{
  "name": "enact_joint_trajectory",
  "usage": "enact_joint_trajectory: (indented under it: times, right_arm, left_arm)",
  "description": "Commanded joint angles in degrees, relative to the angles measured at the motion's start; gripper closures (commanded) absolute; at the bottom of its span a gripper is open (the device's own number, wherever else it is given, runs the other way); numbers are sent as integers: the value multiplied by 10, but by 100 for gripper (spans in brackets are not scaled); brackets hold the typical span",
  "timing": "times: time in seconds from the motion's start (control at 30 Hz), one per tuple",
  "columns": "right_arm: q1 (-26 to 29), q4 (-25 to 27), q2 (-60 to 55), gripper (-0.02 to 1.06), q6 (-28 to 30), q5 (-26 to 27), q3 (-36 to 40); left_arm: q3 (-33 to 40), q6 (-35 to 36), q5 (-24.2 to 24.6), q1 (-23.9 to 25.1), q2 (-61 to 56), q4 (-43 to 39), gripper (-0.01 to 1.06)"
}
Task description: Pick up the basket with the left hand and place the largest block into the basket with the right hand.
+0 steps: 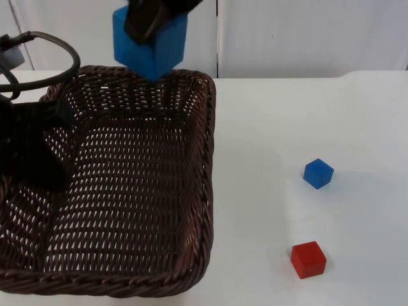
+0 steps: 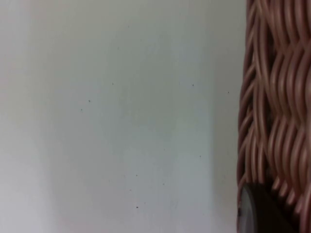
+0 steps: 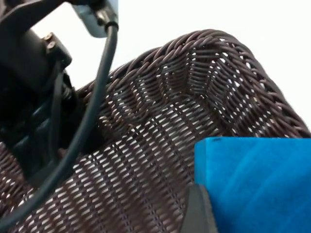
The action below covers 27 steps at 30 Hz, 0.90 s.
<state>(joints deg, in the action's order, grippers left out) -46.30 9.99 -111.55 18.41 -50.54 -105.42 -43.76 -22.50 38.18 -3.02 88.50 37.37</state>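
Jaws of the right gripper (image 1: 152, 25) are closed on the large blue block (image 1: 150, 43), which hangs tilted, one corner down, above the far rim of the brown wicker basket (image 1: 191, 191) at about twelve o'clock in the top view. From the right wrist view the block (image 3: 255, 187) sits against a dark fingertip with the basket's woven floor and far corner (image 3: 194, 73) beyond it.

Over at nine o'clock, the left gripper (image 1: 48, 118) reaches across the basket's left wall; the left wrist view has the weave (image 2: 277, 97) pressed close beside a fingertip, so it appears clamped on that wall, holding the basket.

Outward on the white worktop (image 1: 319, 115), a small blue block (image 1: 318, 173) lies at about three o'clock of the basket, well apart from it, and a small red block (image 1: 308, 259) lies nearer, toward four o'clock.

By my reading, the step in hand is the release. To do it well, carry the block further inward from the rim until it is over the open middle of the floor, lower it close to the weave, then part the jaws. Let go this near the edge and the low corner could catch the rim and tip the block outward. The left arm should hold the basket steady meanwhile.
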Motion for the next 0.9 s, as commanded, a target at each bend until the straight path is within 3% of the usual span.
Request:
enact_joint_trajectory:
  times: [0.0,0.47,0.57,0.6,0.73,0.77,0.8,0.87]
  right_arm:
    - [-3,23,-15,105,1,23,-3]
    - [-3,57,-93,102,7,26,-1]
    - [-3,59,-94,85,12,22,-1]
    - [-3,59,-94,85,12,22,-1]
    - [-3,59,-94,47,12,22,-1]
    - [-3,59,-94,47,12,22,-1]
    - [-3,59,-94,35,12,22,-1]
    - [-3,59,-94,24,12,22,-1]
  left_arm:
    - [1,3,5,1,-7,14,105]
    - [1,3,5,1,-7,14,105]
    - [1,3,5,1,-7,14,105]
    - [1,3,5,1,-7,14,105]
    - [1,3,5,1,-7,14,105]
    - [1,3,5,1,-7,14,105]
    - [1,3,5,1,-7,14,105]
    - [1,3,5,1,-7,14,105]
